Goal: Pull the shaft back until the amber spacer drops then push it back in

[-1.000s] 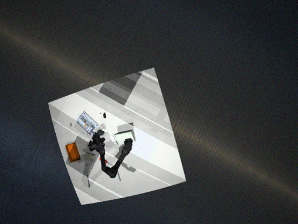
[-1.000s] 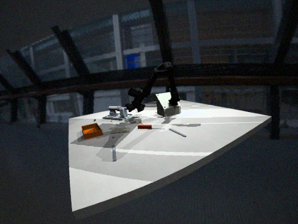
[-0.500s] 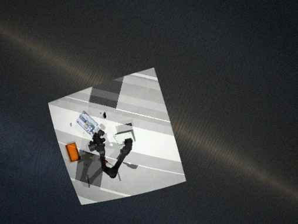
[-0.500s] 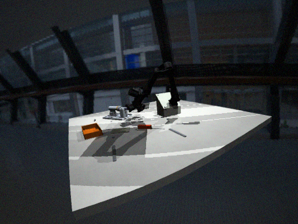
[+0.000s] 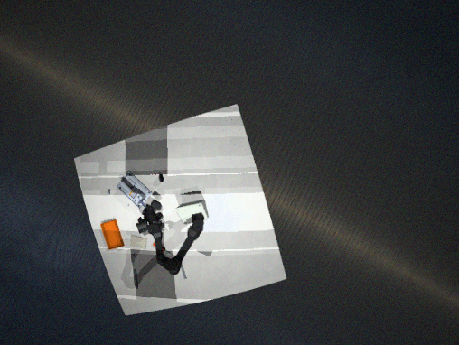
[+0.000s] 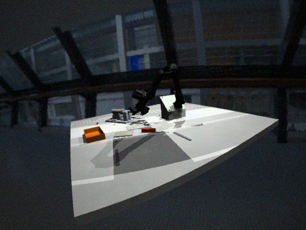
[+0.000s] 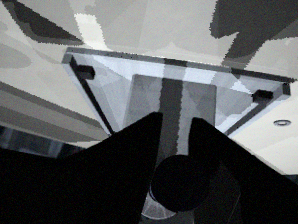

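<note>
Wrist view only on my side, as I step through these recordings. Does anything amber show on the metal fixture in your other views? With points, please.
Observer: Yes. The top view shows a small amber patch (image 5: 131,193) on the fixture (image 5: 144,188) (image 6: 115,121) (image 7: 112,75). I can't tell from it how the spacers sit on the shaft.
Operator: And what lies out on the table, out of my view?
Observer: In the exterior view, a pale flat pad (image 5: 138,241) (image 6: 124,133) lies between an open orange tray (image 5: 120,235) (image 6: 96,138) and a red block (image 5: 156,245) (image 6: 148,130).
Operator: Where does the arm's base end stand?
Observer: By a pale, slope-faced box (image 5: 192,210) (image 6: 167,103), seen in the top and exterior views.
</note>
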Tool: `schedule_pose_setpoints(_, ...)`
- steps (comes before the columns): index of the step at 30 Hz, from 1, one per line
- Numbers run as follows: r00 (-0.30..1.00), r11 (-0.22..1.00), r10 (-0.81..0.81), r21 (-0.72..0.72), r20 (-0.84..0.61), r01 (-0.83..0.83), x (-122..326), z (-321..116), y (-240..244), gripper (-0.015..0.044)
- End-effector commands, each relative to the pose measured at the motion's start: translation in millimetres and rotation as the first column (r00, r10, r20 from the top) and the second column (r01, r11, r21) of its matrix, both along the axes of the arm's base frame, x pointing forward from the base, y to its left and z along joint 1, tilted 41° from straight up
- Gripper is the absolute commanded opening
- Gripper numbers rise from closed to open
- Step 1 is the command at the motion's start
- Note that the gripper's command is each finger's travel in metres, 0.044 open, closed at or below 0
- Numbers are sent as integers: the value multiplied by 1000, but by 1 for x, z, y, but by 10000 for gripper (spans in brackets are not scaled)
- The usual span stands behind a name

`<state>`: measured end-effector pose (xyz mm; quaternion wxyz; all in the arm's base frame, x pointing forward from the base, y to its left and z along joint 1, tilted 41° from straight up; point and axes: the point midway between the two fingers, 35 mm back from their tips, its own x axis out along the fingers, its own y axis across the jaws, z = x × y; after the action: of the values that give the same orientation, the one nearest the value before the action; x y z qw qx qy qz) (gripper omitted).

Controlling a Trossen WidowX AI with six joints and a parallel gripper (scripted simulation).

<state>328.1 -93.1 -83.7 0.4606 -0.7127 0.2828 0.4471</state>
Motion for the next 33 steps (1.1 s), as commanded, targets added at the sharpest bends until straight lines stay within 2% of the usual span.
schedule_pose_setpoints(1,1000,1000,-3,1,-1,3,-1,0,0,0)
schedule_pose_setpoints(33,1000,1000,-3,1,-2,3,-3,2,3,0)
